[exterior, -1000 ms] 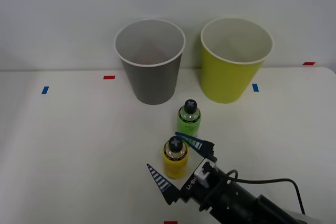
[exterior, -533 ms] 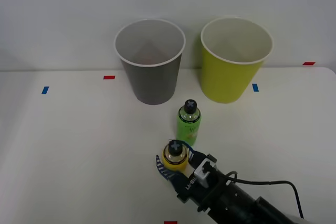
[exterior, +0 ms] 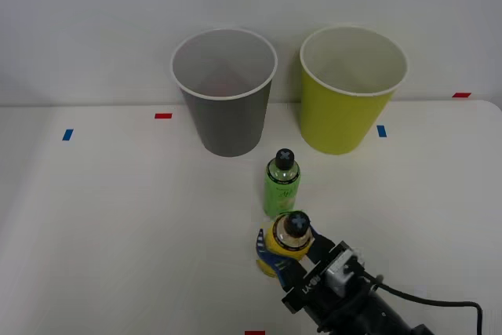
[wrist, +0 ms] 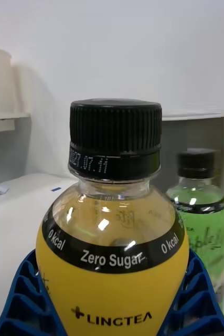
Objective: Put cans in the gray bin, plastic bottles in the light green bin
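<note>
Front view: right gripper (exterior: 285,250) clamped on yellow bottle (exterior: 281,247), black cap, near table (exterior: 110,217) front edge. Green bottle (exterior: 281,186) just behind, upright. 2 bottles, 2 bins: gray bin (exterior: 226,119), light green bin (exterior: 342,115) at back.

Right wrist view: yellow bottle (wrist: 114,247) reads "Zero Sugar", blue ribbed fingers (wrist: 20,302) hugging both sides; green bottle (wrist: 202,215) beyond.

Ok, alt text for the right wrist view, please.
A yellow bottle with a black cap stands clamped between the blue ribbed fingers of the right gripper. A green bottle stands behind it.
</note>
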You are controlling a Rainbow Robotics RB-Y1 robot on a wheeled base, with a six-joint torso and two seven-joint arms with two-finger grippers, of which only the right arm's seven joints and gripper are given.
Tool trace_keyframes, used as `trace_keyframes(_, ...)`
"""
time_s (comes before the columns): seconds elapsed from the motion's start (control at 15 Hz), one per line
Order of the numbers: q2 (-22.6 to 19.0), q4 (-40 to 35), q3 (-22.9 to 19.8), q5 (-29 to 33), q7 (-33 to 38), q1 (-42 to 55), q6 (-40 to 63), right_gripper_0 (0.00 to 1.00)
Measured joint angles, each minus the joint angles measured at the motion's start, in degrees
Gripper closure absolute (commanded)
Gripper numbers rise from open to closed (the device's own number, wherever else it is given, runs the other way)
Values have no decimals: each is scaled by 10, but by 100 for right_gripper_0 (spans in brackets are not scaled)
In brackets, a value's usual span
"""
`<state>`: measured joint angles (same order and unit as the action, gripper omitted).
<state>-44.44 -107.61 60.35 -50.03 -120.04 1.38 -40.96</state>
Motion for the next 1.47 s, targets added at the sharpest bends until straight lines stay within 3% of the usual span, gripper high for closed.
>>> trace_keyframes(0.27,-48,-79,-105,-1,10,100,-6,100)
trace_keyframes(0.53,-62,-144,-200,-2,30,200,-3,100)
trace_keyframes(0.73,-61,-212,-285,10,87,267,46,100)
trace_keyframes(0.93,-37,-281,-361,16,162,306,110,100)
trace_keyframes(1.13,7,-289,-394,17,220,274,118,100)
trace_keyframes(1.47,80,-299,-509,9,304,195,251,100)
